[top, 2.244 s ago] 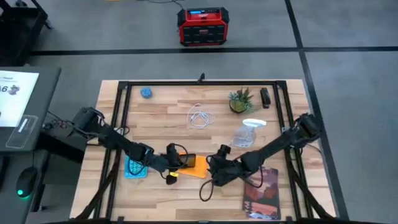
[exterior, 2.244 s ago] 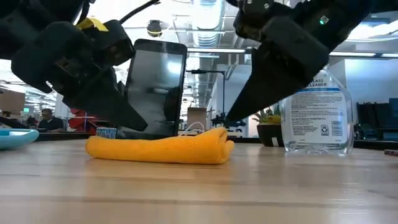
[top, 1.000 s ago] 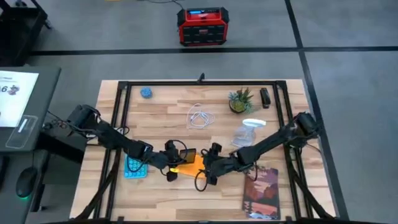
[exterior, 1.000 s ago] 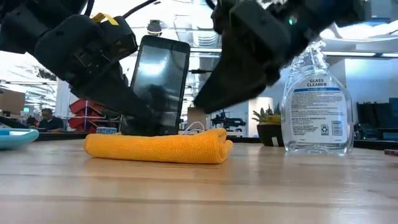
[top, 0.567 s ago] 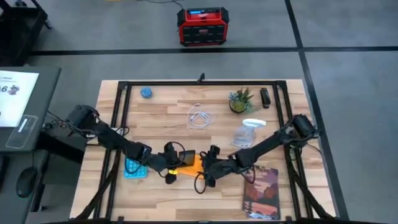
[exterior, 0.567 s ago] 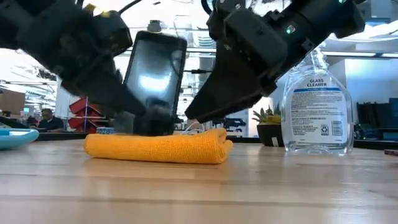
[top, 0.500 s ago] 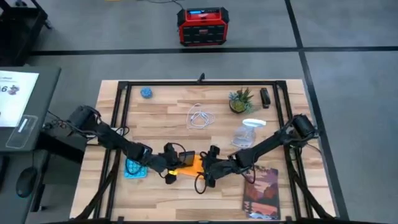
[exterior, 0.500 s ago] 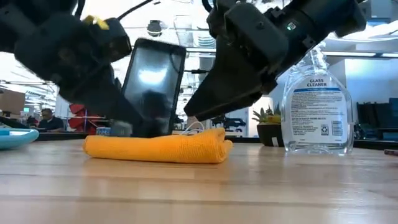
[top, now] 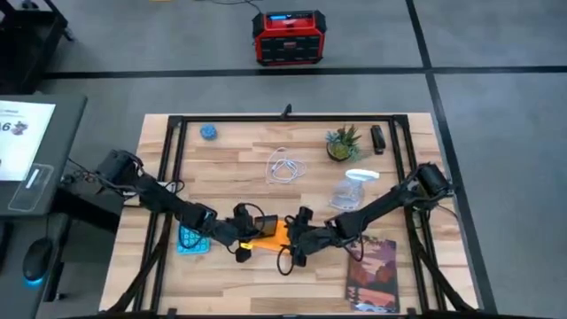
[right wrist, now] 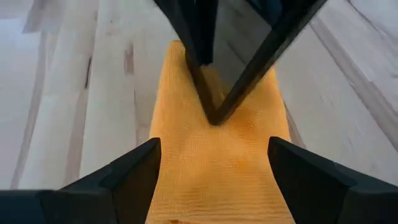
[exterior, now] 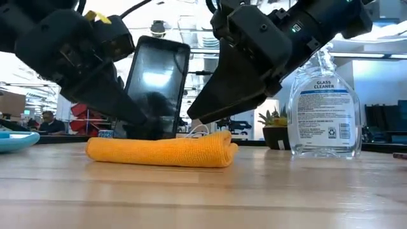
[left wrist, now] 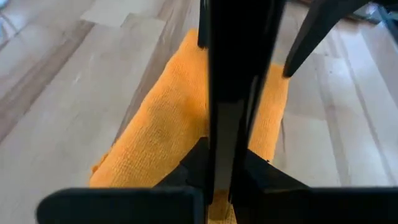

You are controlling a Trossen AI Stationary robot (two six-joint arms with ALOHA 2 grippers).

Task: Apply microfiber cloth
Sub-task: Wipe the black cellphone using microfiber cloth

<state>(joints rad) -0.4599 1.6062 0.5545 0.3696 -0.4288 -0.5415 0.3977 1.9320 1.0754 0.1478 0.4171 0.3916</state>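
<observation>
Both claws meet at the cloth on the worktop.
High: it lies just beside the calculator. Low: left claw clamps the phone upright on the cloth. Right wrist: right claw spread wide above the cloth.

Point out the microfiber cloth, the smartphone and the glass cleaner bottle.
microfiber cloth point(exterior: 162, 152): low view, middle of its folded front side.
smartphone point(exterior: 156, 86): low view, centre of its dark screen.
glass cleaner bottle point(exterior: 324, 117): low view, on its label.
</observation>
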